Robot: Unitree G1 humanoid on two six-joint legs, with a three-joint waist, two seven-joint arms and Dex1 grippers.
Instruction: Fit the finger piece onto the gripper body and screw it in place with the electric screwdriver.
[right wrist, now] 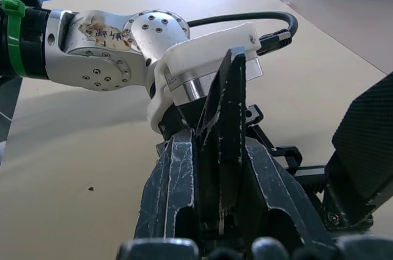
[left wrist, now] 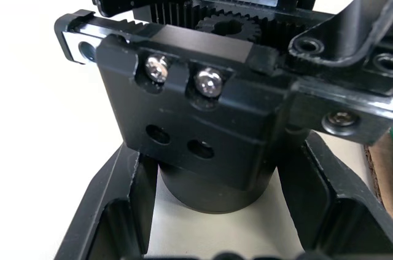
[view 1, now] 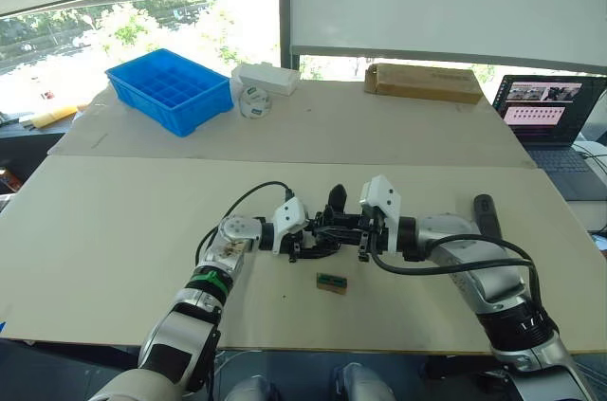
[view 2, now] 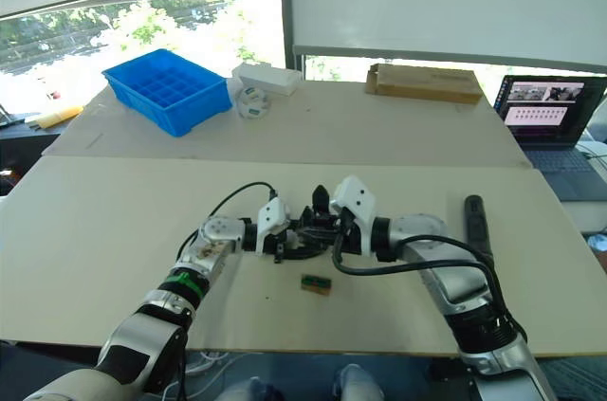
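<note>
Left wrist view puts the gripper body [left wrist: 202,118] between the left gripper's [left wrist: 215,235] fingers, held low around its round base: rigid matte black metal with 2 bright screws, 2 empty holes and a toothed rack, probably dense and heavy. Right gripper [right wrist: 221,211] pinches the finger piece [right wrist: 224,118], a light, stiff, tapered plastic part, just beside the body at mid-table [view 1: 114,230]. The electric screwdriver [view 1: 487,214], smooth and cylindrical, lies nearby to the right, best grasped mid-barrel.
</note>
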